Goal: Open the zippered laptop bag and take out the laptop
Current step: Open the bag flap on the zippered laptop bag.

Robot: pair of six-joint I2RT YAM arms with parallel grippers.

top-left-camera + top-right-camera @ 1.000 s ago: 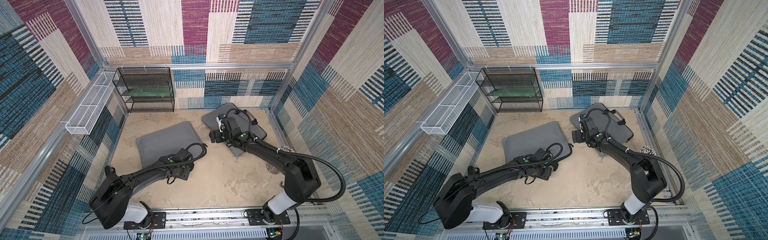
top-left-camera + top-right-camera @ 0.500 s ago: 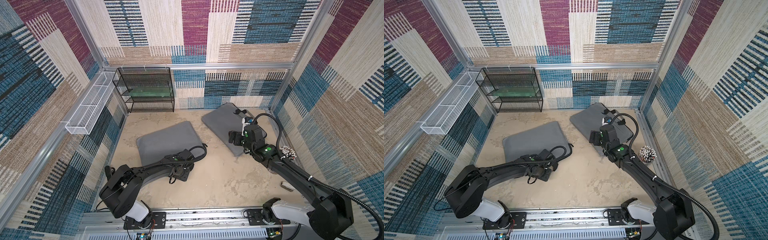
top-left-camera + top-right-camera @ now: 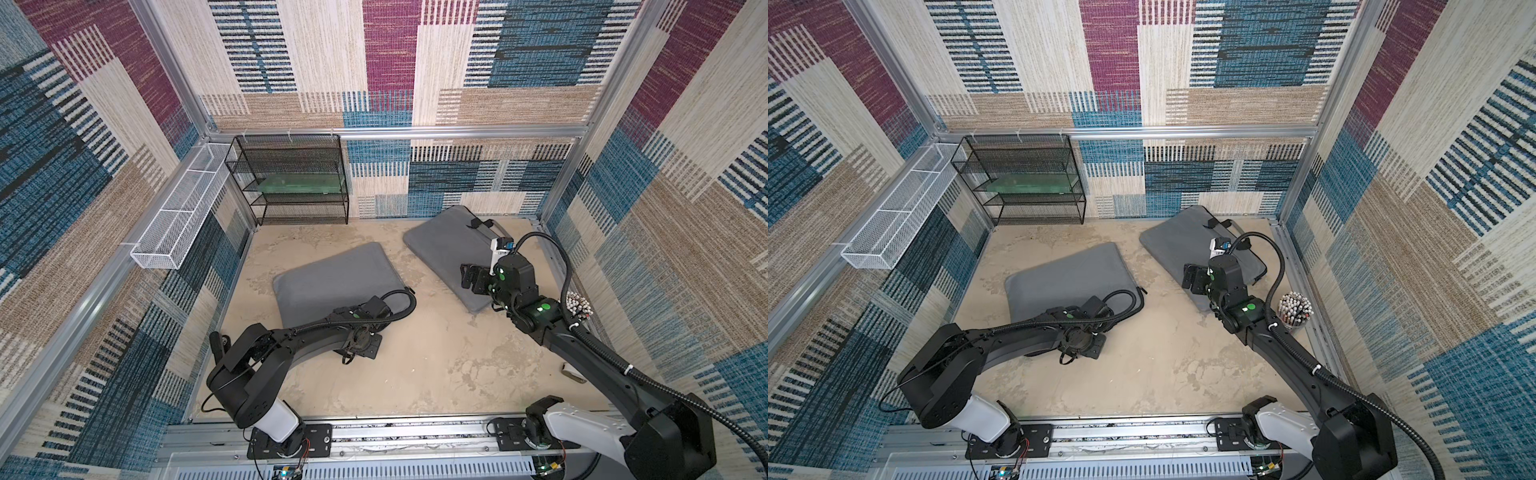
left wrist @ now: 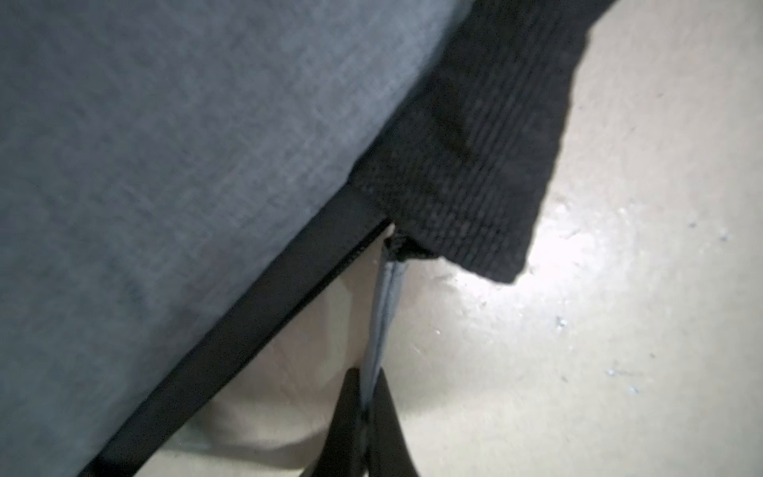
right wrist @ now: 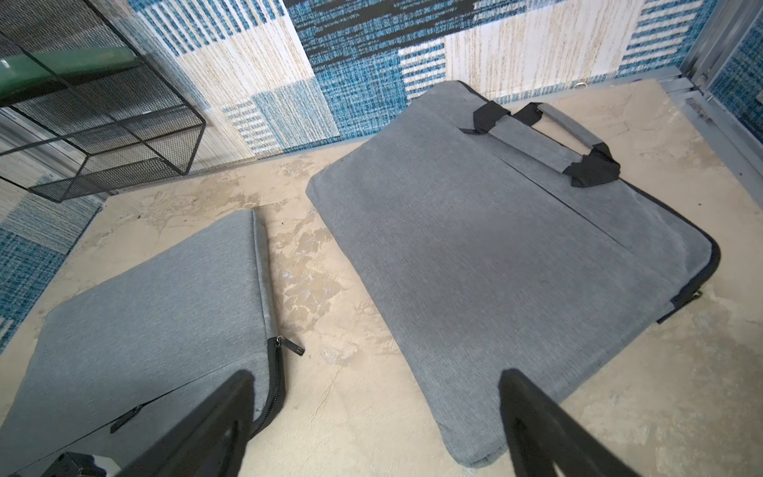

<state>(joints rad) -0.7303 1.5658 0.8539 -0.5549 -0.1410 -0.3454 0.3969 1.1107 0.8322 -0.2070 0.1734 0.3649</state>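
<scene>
At the near edge of the laptop bag (image 3: pixel 336 278), left of centre on the counter (image 3: pixel 415 365), the left gripper (image 4: pixel 369 384) has its jaws clamped on the handle; the zipper (image 4: pixel 231 342) runs along that edge. The right gripper (image 5: pixel 375 373), jaws apart, hovers to the right.

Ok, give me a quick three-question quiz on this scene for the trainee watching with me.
1. True or false: the left gripper is shut on the gray pull at the sleeve's edge.
2. Which one has a handle? A) the sleeve B) the bag C) both
3. Fill in: the right gripper is ____ and holds nothing.

Key: 1 false; 2 C; 3 open.
</scene>
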